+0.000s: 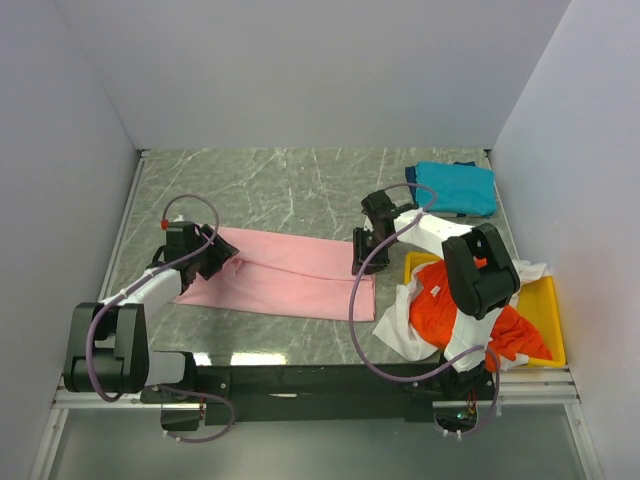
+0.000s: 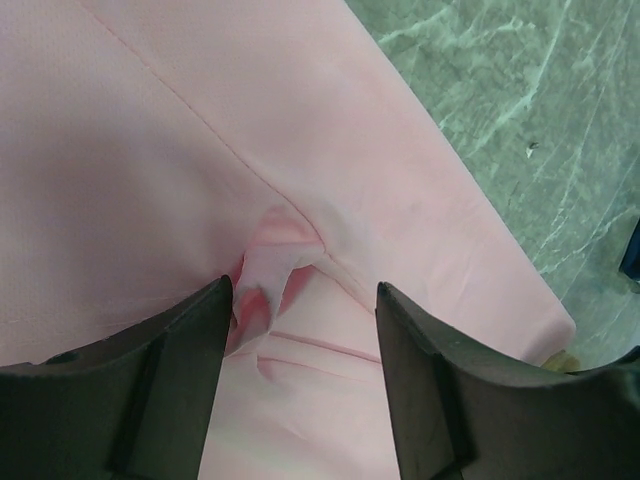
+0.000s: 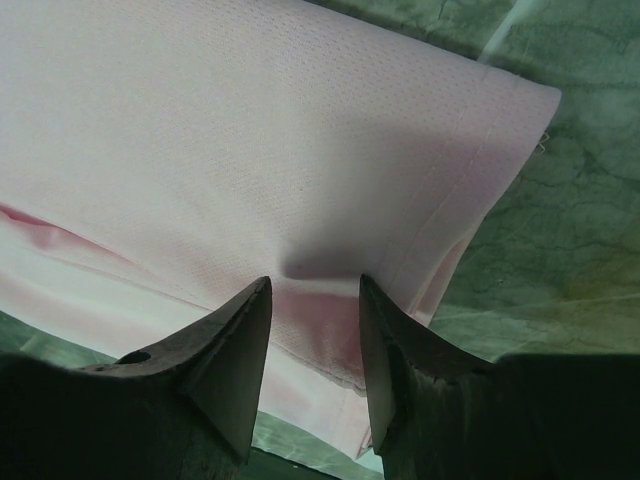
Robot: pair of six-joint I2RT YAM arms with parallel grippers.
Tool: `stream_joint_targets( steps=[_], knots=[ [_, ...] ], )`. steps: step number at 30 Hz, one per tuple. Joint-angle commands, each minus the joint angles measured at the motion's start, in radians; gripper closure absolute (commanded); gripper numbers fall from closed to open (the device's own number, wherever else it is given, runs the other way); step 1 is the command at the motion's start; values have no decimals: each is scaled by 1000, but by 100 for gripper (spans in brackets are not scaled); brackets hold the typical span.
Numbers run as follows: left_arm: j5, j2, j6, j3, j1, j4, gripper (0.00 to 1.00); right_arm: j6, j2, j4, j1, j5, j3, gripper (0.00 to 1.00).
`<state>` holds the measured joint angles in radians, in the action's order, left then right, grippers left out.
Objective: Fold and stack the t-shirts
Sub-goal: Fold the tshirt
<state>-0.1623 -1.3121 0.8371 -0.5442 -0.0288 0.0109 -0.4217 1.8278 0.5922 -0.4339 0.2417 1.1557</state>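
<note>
Left tool [image 2: 303, 292] and right tool [image 3: 313, 285] are being held spread | pink t-shirt [image 1: 290, 275] is being straddled at opposite ends along its long axis

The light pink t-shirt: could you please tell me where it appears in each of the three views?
Top external: the light pink t-shirt lies flat, left of centre.
Left wrist: it fills most of the frame, puckered at lower centre.
Right wrist: it fills the upper left, one corner at upper right.
Shared landmark: the green marbled tabletop, seen in all three.
</note>
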Motion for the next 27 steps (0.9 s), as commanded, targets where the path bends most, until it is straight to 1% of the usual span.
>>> stream_joint_targets(
  steps=[1, 7, 8, 12, 16, 22, 27],
  knots=[
    [-23, 51, 13, -2, -10, -8, 35, 0, -1, 6, -9, -13, -1, 53],
    [-32, 82, -1, 23, -13, -8, 35, 4, -41, 26, -12, -33, -11, 53],
    [-29, 92, -1, 23, -11, -37, 35, 6, -44, 31, -14, -36, -13, 53],
    [0, 126, -15, -25, -11, -87, 35, 4, -76, 40, -17, -47, -36, 53],
    [3, 114, -47, -97, -11, -130, 35, 0, -96, 43, -29, -50, -56, 57],
    [27, 88, -56, -126, -11, -129, 35, -2, -119, 50, -46, -71, -65, 62],
    [43, 47, -29, -122, -11, -69, 35, -6, -125, 49, -51, -76, -76, 63]
  ],
)
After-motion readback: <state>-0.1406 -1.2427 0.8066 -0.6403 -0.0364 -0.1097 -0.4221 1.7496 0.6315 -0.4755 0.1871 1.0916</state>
